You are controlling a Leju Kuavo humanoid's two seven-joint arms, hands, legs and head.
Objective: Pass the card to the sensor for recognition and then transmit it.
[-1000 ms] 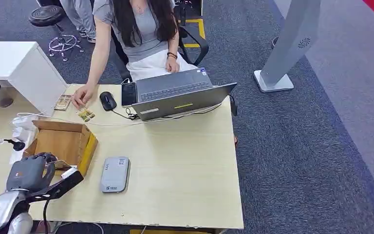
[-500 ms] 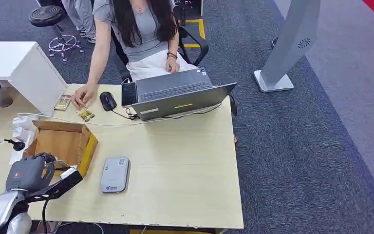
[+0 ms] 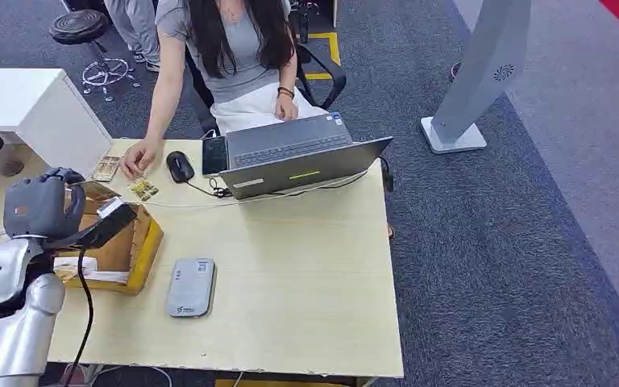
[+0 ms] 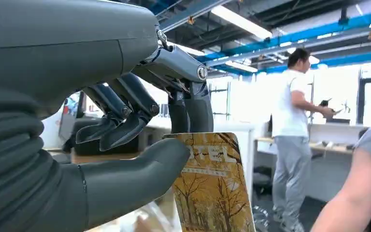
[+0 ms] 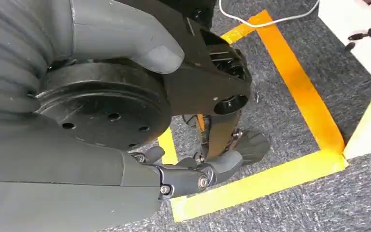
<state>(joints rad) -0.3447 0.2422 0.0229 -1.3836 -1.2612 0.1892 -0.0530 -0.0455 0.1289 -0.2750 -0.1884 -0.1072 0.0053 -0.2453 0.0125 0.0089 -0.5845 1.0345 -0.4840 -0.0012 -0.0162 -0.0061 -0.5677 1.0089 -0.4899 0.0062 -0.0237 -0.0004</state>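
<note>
Wooden table (image 3: 306, 266) carries open cardboard box (image 3: 125, 246) and grey sensor (image 3: 191, 287). Left hand (image 3: 42, 205) above box pinches autumn-print card (image 4: 212, 193) between thumb and fingers. Right hand (image 5: 125, 145) hangs over floor, fingers loose, grasping nothing.

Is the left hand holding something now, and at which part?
Yes. The left hand pinches the card at its upper corner, between thumb and fingers.

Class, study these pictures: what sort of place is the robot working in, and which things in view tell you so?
Probably an office or lab workspace set up like a reception desk. A person sits at a wooden desk behind an open laptop, a grey card reader lies on the desk, and the floor is grey carpet.
</note>
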